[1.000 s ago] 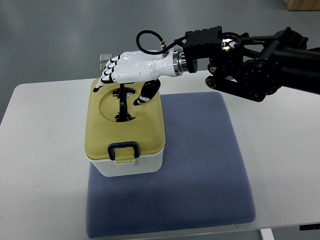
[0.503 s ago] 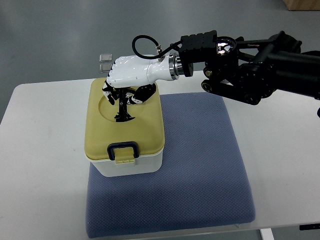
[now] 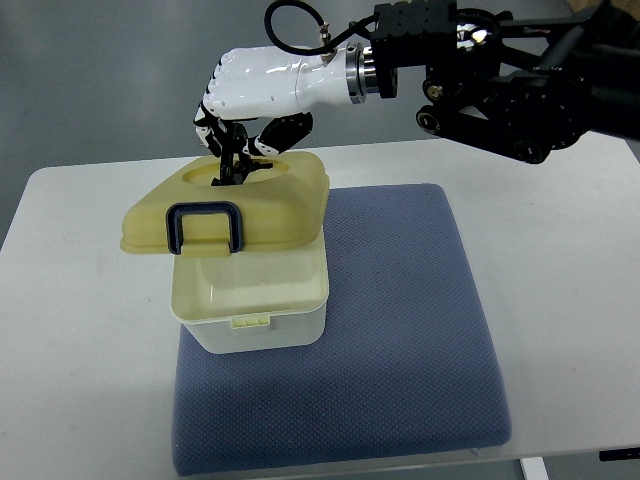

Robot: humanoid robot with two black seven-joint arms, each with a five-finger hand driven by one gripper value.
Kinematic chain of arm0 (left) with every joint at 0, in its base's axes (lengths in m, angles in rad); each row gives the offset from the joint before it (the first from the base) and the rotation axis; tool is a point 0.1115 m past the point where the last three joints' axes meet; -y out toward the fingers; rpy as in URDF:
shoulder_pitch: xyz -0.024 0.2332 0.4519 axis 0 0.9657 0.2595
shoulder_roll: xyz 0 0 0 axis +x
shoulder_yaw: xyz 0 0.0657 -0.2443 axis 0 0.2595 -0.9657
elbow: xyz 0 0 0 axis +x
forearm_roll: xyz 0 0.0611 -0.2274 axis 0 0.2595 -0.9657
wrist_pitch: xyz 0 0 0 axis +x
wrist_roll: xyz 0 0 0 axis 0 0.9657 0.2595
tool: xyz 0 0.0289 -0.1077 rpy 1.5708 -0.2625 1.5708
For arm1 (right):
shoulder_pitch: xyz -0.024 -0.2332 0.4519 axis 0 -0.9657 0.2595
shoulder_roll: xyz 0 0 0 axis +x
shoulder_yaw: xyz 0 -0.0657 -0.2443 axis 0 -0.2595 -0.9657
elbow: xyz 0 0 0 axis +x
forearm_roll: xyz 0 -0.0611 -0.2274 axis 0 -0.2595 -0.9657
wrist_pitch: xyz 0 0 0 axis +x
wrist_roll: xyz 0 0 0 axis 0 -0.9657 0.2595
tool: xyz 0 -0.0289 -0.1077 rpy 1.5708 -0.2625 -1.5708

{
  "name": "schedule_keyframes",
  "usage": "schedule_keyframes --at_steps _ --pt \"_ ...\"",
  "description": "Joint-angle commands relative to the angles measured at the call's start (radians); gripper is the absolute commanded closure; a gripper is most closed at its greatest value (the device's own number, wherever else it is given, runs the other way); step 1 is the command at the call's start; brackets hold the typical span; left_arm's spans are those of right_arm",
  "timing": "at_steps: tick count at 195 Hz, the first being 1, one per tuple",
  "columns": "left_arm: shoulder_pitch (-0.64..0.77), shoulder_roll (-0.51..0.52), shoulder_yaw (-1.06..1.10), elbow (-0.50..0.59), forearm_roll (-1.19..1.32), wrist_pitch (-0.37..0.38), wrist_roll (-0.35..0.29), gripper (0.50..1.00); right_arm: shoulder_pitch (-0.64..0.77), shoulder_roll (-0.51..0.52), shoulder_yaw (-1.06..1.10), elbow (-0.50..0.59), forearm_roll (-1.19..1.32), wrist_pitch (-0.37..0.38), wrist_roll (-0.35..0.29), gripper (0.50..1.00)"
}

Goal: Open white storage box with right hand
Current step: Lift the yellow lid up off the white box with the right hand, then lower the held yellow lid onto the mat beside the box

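The white storage box stands on the left part of a blue mat. Its yellow lid is lifted off the box and tilted, front edge with the dark latch raised toward me. My right hand, white with black finger joints, comes in from the upper right. Its fingers are curled on the lid's black handle in the round recess on top. The box's inside shows pale and bare below the lid. The left arm is not in view.
The mat lies on a white table. The right arm's black links hang over the table's far right. Grey floor lies beyond the table's far edge.
My right hand closed its fingers on the lid's handle, then rose, pulling the lid up off the box and tilting it; the box now stands open.
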Motion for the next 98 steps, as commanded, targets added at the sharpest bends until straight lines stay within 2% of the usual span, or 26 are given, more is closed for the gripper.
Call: schedule_keyframes --at_steps 1,63,98 --pt "0.0 0.0 0.0 0.0 0.0 0.0 0.0 0.5 0.013 -0.069 0.008 0.023 0.0 0.0 0.005 1.0" --pt "0.0 0.0 0.0 -0.002 0.002 0.0 0.0 0.5 0.013 -0.31 0.004 0.051 0.0 0.0 0.005 1.0" --pt "0.0 0.0 0.0 -0.015 0.0 0.0 0.0 0.5 -0.055 -0.433 -0.022 0.051 -0.004 -0.02 0.005 1.0"
